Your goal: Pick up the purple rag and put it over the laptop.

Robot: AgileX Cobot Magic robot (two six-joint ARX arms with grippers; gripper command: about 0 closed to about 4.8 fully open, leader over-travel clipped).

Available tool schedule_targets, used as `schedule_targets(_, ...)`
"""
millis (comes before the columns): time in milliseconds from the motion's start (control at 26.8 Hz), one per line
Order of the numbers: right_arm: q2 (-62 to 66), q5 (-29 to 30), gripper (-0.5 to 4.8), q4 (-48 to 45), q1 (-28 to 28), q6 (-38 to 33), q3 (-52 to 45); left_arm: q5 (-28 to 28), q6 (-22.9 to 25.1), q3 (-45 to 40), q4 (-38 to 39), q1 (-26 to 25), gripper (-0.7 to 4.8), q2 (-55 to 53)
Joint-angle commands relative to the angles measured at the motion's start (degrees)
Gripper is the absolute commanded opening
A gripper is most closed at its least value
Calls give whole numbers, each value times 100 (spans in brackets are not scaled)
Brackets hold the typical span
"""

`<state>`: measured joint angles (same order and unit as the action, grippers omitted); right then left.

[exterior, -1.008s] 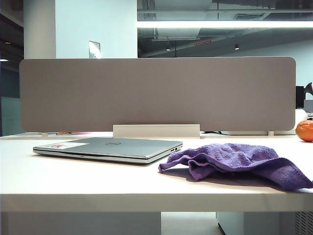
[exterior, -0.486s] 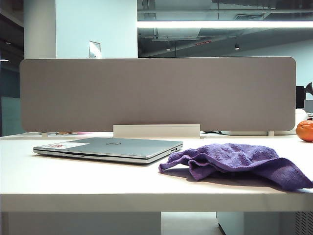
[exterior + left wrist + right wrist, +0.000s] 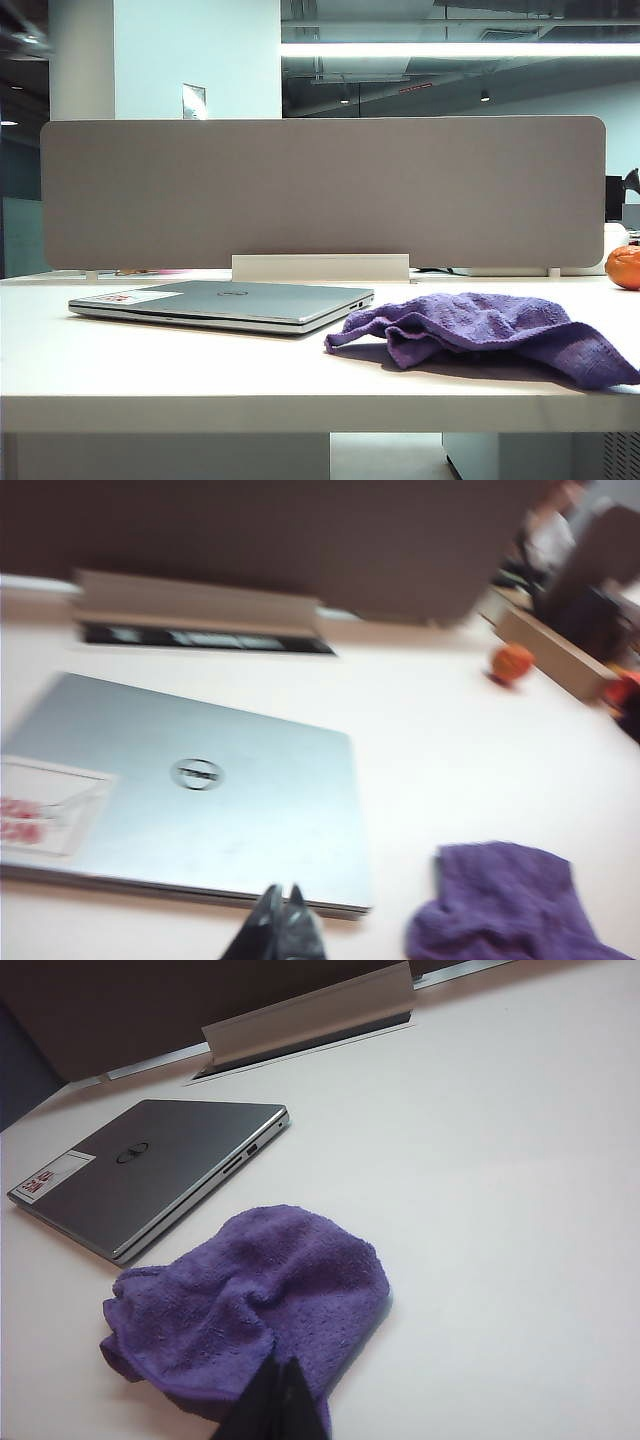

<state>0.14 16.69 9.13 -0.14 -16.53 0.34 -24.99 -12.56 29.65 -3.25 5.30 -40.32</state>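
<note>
The rag (image 3: 480, 330) lies crumpled at lower right of the exterior view, just beside the shut laptop (image 3: 225, 303) at centre left. It looks light, limp and nubby, so a pinch on a raised fold should hold. Left gripper (image 3: 280, 930) hangs clenched and empty high at far left, short of the laptop; right gripper (image 3: 282, 1405), clenched, short of the rag

Exterior view low at table (image 3: 200, 380) edge, both wrist views looking down, all sharing laptop (image 3: 225, 303) and purple rag (image 3: 490, 332)
</note>
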Motion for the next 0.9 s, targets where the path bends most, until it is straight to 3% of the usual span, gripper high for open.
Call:
schedule_targets(37,-4,0,22,-37,4,-11,-20,343,9,457,-81,597,-6,-831)
schedule_targets(299,-4,0,22,-37,4,2,-20,833,9,1047,-774,1703,-6,-2409)
schedule_targets(635,-4,0,22,-37,4,2,-20,848,9,1185,-1716,2415,-6,-3624)
schedule_targets(896,-4,0,22,-37,4,4,-20,1032,11,1453,-1853,2898,-6,-4387)
